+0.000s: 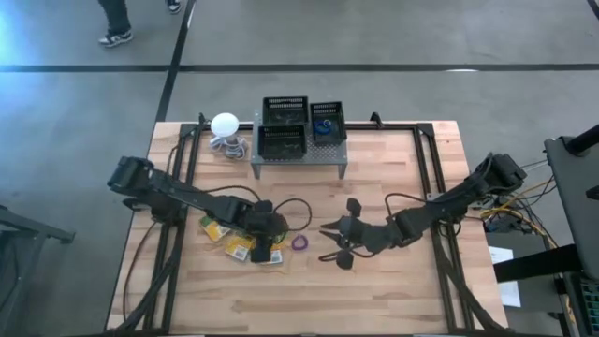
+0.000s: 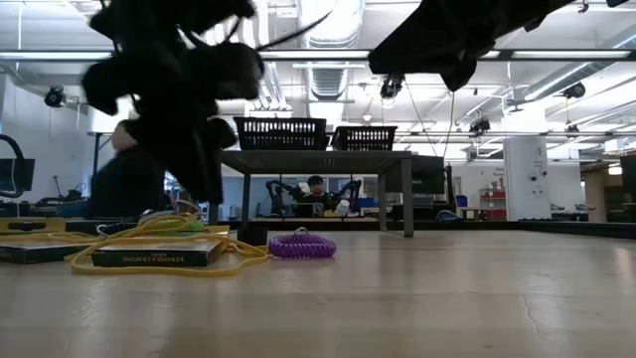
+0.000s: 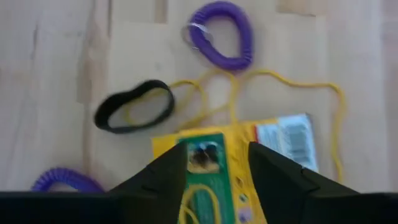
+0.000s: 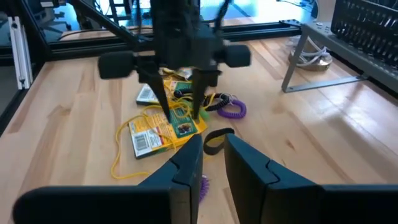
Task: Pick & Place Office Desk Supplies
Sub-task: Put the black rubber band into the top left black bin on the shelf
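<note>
High view: the left pincer [image 1: 265, 245] hangs over the yellow-and-green boxes [image 1: 240, 245] at lower centre-left. The right pincer [image 1: 333, 241] waits at centre.

Low view: a box [image 2: 154, 254] and purple ring [image 2: 301, 245] lie at left on the surface [image 2: 417, 298].

Left wrist view: fingers [image 3: 163, 180] spread, straddling a box [image 3: 214, 168], likely lining up a grasp.

Right wrist view: its fingers [image 4: 186, 163] stand slightly apart, holding nothing.

table [image 1: 393, 290]: pale wood, matt | trays [image 1: 284, 114]: black mesh | boxes [image 4: 163, 129]: printed card (glossy)
</note>
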